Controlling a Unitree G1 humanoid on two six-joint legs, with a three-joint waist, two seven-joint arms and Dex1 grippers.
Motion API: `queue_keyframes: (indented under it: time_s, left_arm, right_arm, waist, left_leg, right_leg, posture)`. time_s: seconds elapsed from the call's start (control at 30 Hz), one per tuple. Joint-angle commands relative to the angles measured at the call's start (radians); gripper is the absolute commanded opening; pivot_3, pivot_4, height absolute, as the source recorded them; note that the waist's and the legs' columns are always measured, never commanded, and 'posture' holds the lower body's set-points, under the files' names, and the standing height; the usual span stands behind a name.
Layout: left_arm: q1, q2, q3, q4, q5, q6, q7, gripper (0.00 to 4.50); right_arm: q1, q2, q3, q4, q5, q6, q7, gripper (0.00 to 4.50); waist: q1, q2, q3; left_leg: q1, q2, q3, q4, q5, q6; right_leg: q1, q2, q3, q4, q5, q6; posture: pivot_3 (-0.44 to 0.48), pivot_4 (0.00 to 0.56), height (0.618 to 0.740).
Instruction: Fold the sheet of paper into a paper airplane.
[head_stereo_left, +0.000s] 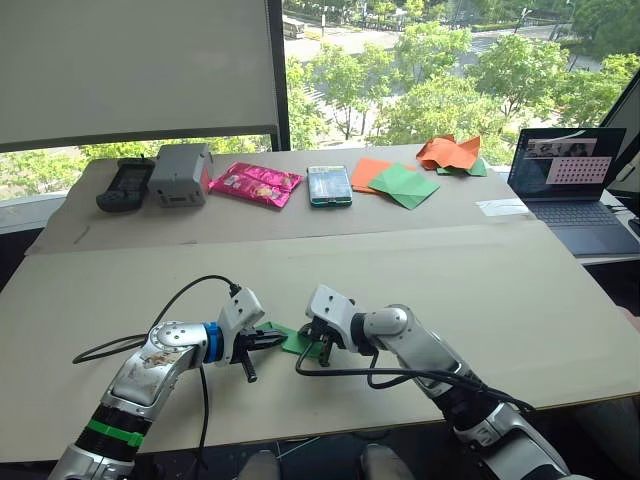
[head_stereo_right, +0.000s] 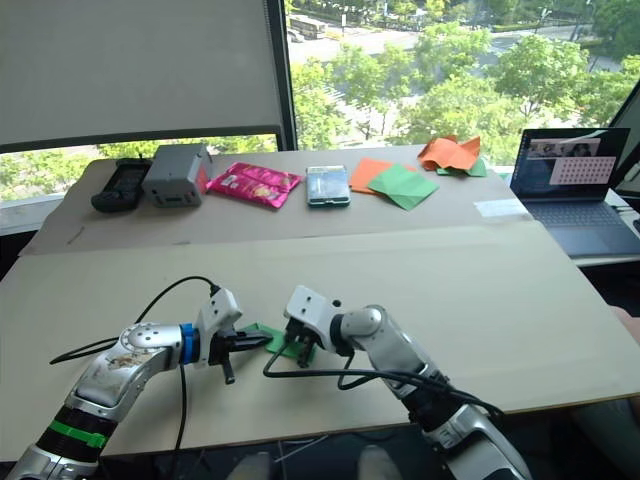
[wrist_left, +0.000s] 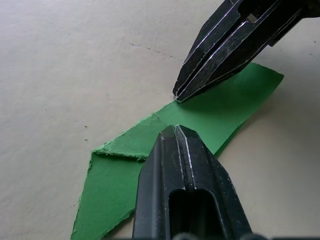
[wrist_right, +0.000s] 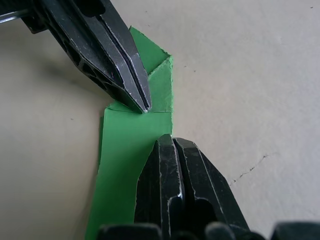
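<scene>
Big beige table (head_stereo_left: 520, 300) up front, second table (head_stereo_left: 300, 215) behind it along the window. Laptop (head_stereo_left: 575, 185) at the far right edge, lid up, partly cut off by the frame. Along the back table: grey box (head_stereo_left: 180, 173), black handheld device (head_stereo_left: 125, 184) just beside it, pink foil packet (head_stereo_left: 256, 184), small clear-lidded plastic case, then orange paper sheets (head_stereo_left: 368, 172) with a spare green sheet (head_stereo_left: 405, 185) lying partly over them, and crumpled orange paper (head_stereo_left: 450, 151) further right. No other containers anywhere, all of it just lying flat on the tabletops.

Task piece: paper airplane (wrist_left: 210, 112), half folded, flat on the near table close to the front edge, right between the two grippers. Long narrow green strip with layered flaps, long axis running roughly left-right from the head views, folded pointed end under the left gripper side and the squarer end toward the right. Mostly covered by the fingers in the head views (head_stereo_left: 296, 341), so exact outline hard to make out there. Edges look a bit rough and fuzzy along the folds in the left wrist view.

Left gripper (wrist_right: 142, 105): fingers pressed together, tip down on the paper at a crease, not pinching it. Right gripper (wrist_left: 179, 95): also pressed together, tip touching the paper's edge. Tips near each other, both bearing on the same strip.
</scene>
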Motion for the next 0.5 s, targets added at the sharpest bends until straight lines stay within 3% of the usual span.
queue_keyframes:
  time_s: [0.03, 0.5]
  left_arm:
    - [0.021, 0.009, -0.012, 0.008, 0.018, 0.015, 0.003, 0.0]
    - [0.027, 0.017, -0.008, 0.013, 0.02, 0.004, -0.006, 0.0]
  right_arm:
    - [0.04, -0.037, 0.04, 0.03, -0.033, 0.038, 0.013, 0.01]
    - [0.133, -0.118, 0.016, -0.047, -0.03, 0.058, 0.005, 0.01]
  waist:
    - [0.0, 0.001, -0.001]
    - [0.005, 0.002, -0.005]
  left_leg:
    - [0.0, 0.0, 0.0, 0.0, 0.0, 0.0]
    - [0.0, 0.0, 0.0, 0.0, -0.003, -0.005]
  right_leg:
    - [0.0, 0.0, 0.0, 0.0, 0.0, 0.0]
    - [0.0, -0.001, 0.0, -0.002, 0.0, 0.0]
  posture:
    - [0.0, 0.15, 0.721]
    - [0.0, 0.15, 0.721]
